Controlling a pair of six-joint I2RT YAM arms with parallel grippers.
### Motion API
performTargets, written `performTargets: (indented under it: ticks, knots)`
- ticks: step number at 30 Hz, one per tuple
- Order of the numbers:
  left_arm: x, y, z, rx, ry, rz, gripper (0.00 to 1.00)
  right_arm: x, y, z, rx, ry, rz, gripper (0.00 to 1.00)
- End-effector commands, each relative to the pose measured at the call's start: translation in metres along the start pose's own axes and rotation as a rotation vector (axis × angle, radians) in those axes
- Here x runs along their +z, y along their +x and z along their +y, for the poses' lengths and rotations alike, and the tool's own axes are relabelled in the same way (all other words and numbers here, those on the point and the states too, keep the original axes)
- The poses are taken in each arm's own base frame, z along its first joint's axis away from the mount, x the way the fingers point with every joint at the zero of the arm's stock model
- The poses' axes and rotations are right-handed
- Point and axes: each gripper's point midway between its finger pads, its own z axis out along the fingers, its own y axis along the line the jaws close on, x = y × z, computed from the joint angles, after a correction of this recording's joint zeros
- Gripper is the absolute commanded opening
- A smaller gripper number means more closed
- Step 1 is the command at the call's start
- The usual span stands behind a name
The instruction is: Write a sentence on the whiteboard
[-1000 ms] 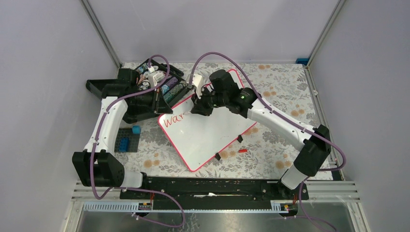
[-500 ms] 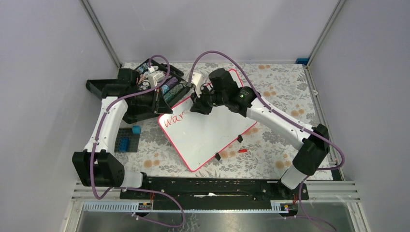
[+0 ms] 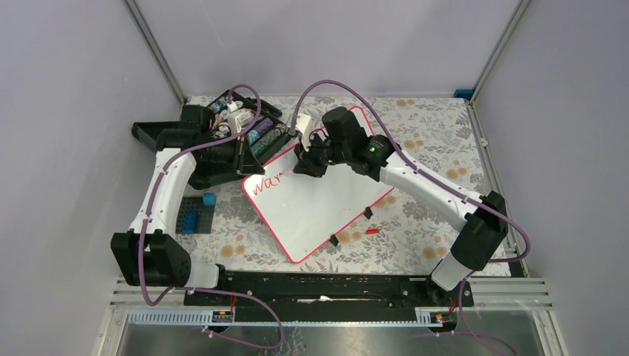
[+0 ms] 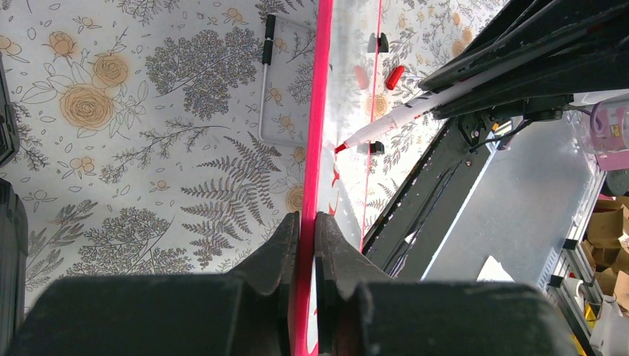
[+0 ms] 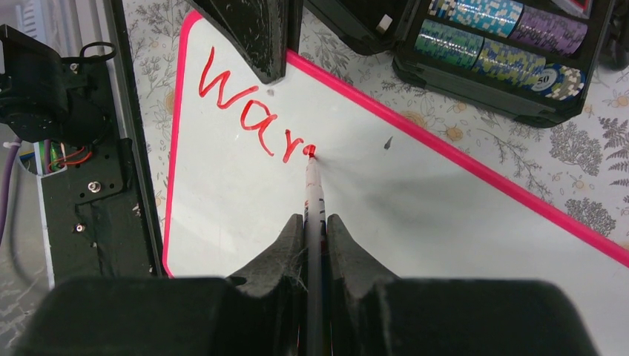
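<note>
The whiteboard [image 3: 319, 204] lies tilted on the floral table, white with a pink-red rim. Red letters "War" [image 3: 267, 182] stand near its far left corner and show clearly in the right wrist view [image 5: 245, 111]. My right gripper [image 3: 305, 167] [image 5: 315, 221] is shut on a white marker [image 5: 314, 189]. The marker's red tip touches the board just after the "r". My left gripper [image 3: 248, 165] [image 4: 306, 219] is shut on the board's pink rim [image 4: 320, 111] near that corner. The marker [image 4: 415, 111] also shows in the left wrist view.
A black case [image 3: 237, 141] of poker chips [image 5: 504, 44] lies open just beyond the board's far left edge. A red marker cap [image 3: 372, 231] lies on the table by the board's right edge. Two black clips [image 3: 368, 213] sit on that edge. Blue blocks [image 3: 194, 217] lie on the left.
My right gripper has shifted a little with the marker, and the red stroke after "Wa" has grown slightly. The left gripper and the board have not moved.
</note>
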Motion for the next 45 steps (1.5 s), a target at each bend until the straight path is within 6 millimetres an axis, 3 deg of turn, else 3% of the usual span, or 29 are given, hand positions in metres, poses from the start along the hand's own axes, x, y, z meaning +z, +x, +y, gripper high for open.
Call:
performTargets:
  ticks: [1,10,25,34,45]
  knots:
    - [0.001,-0.001,0.001,0.04,-0.018,0.011,0.0,-0.007,0.008,-0.006,-0.008,0.026,0.007,0.0]
    - [0.001,-0.001,0.001,0.039,-0.018,0.012,0.0,-0.008,0.005,-0.005,-0.008,0.027,-0.004,0.0]
    - [0.002,0.002,0.002,0.039,-0.021,0.017,0.0,-0.003,-0.019,-0.029,0.002,0.095,-0.045,0.0]
    - [0.002,0.001,0.002,0.035,-0.02,0.017,0.0,-0.01,-0.01,-0.036,0.009,0.119,-0.033,0.0]
    - [0.002,0.0,0.002,0.036,-0.021,0.015,0.0,-0.01,0.013,-0.021,0.036,0.06,0.0,0.0]
